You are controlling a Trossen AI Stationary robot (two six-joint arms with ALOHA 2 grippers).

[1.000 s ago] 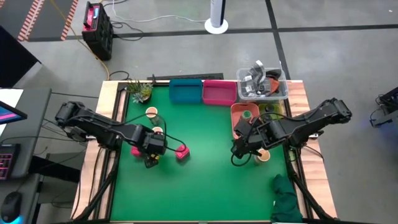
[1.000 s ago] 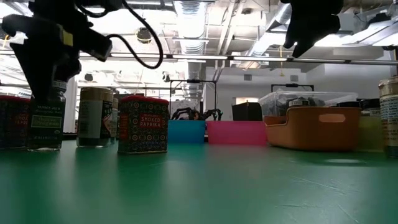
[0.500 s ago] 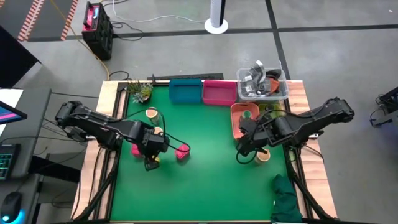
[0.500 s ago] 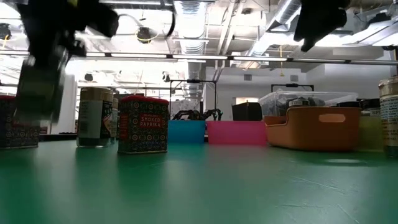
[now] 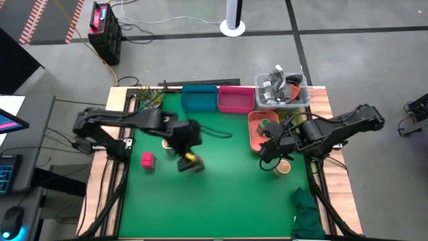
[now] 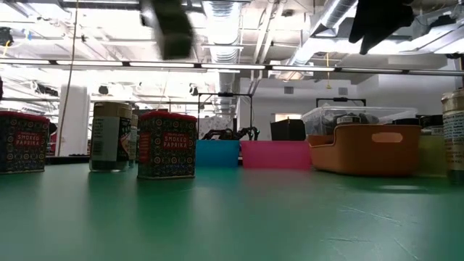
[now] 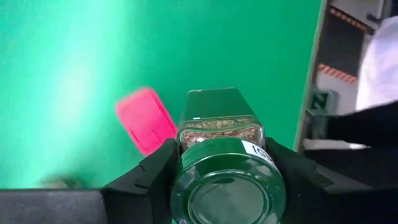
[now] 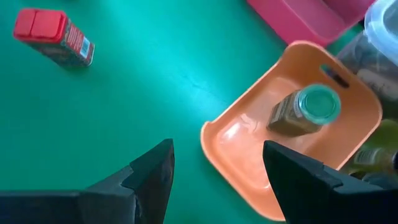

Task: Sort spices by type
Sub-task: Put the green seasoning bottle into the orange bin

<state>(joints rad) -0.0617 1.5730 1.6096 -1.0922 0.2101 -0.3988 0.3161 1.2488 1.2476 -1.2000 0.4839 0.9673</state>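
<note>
My left gripper (image 5: 189,159) hangs high over the middle-left of the green mat, shut on a green-topped spice jar (image 7: 219,132); the low view shows that jar as a blur (image 6: 170,29) far above the table. Under it stands a pink-red tin (image 7: 146,121). A second tin (image 5: 147,161) and a tan-topped jar (image 5: 167,142) stand on their bases to the left. My right gripper (image 5: 267,158) is open and empty, in the air beside the orange bin (image 5: 254,137). In that bin stands a green-topped jar (image 8: 308,109). A tan-topped jar (image 5: 284,167) stands near it. My left gripper pinches the jar at its green lid (image 7: 181,182), one finger (image 7: 146,180) on each side. The fingers slant down from above. The jar is lifted clear of the table, its body pointing away below the fingers.
A teal bin (image 5: 199,98), a pink bin (image 5: 235,99) and a clear tub of metal parts (image 5: 282,90) line the far edge. A small plant (image 5: 150,97) stands at the far left corner. A green cloth (image 5: 307,211) lies at the near right. The mat's middle and near part are bare.
My left gripper has lifted the green-topped jar off the table at the left, raised it high and carried it toward the table's middle, tipping as it rose. The tins and the tan-topped jars have stayed put. My right gripper has drifted slightly toward the right edge.
</note>
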